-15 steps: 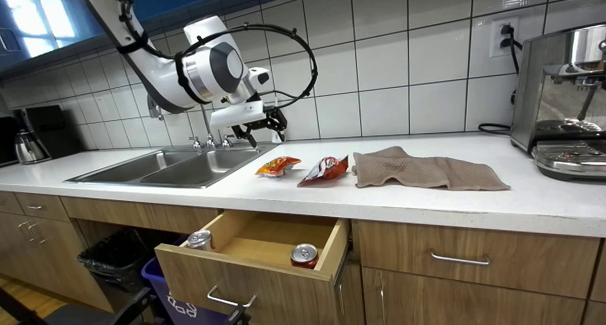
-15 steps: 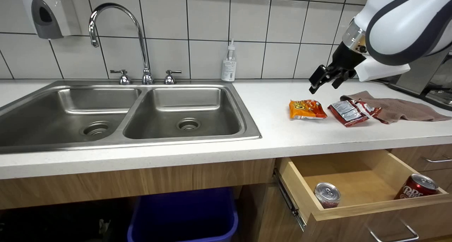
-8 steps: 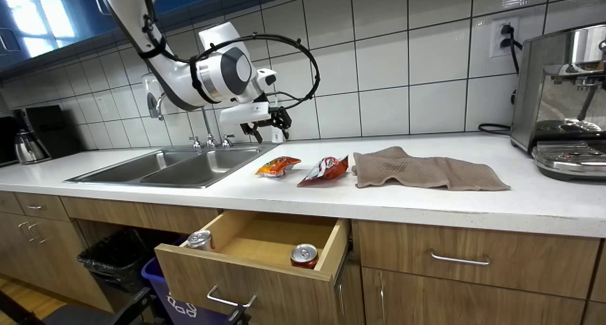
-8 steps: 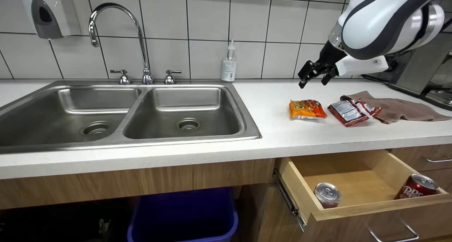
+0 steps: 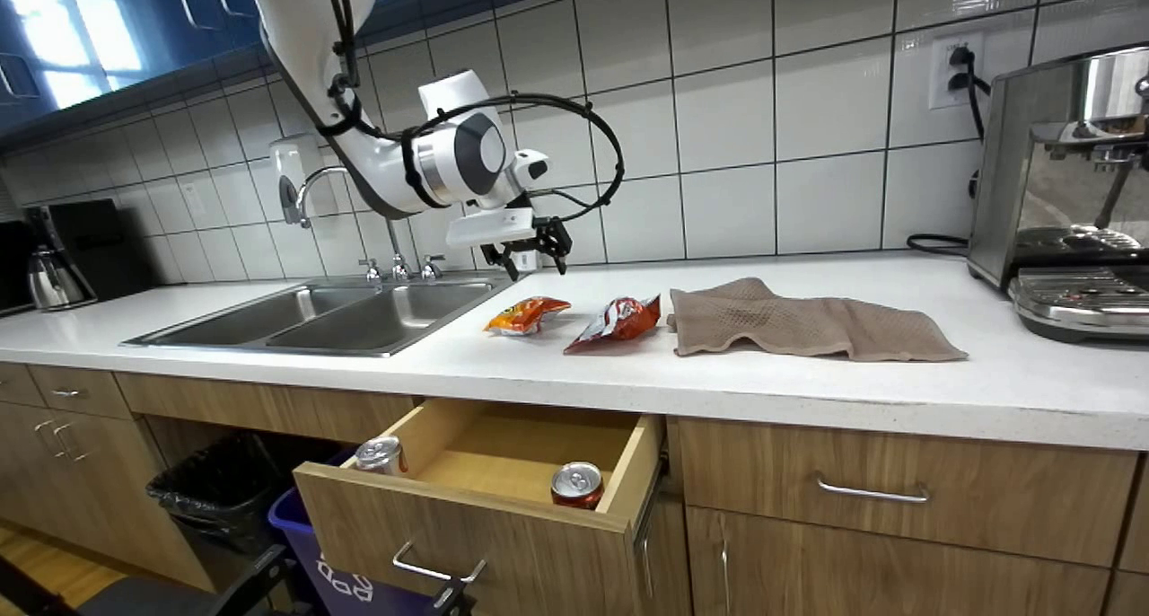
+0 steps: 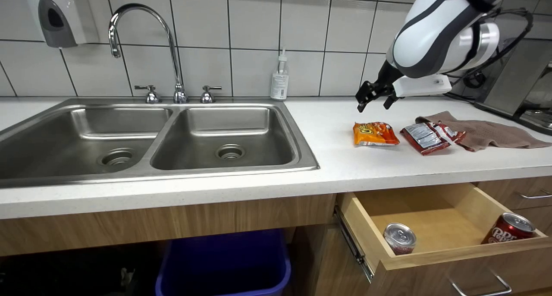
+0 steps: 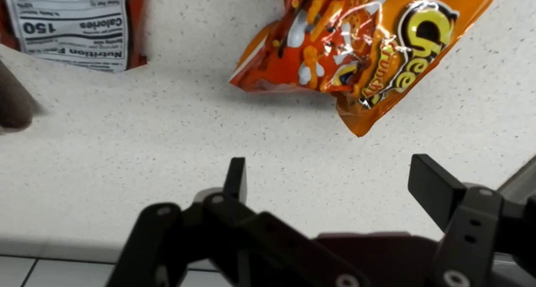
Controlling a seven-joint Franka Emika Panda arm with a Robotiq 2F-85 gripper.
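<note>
The hand [image 7: 328, 174], spread wide, hung above the worktop [image 6: 345, 166] near the orange bag [image 6: 374, 134]; the red bag [image 6: 426, 139] lay beside the cloth [image 6: 491, 133].

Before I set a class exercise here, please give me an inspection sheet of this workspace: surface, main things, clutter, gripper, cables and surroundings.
Surface: white, speckled counter.
Things: orange bag on the counter, nearest the gripper.
Clutter: red bag close beside a brown cloth, both on the counter.
Gripper: open, above the counter, apart from the orange bag; held object: nothing seen.
Cables: black cable loops out from the arm; power cord hangs from the wall socket.
Surroundings: sink, espresso machine, and an open drawer holding two cans.
</note>
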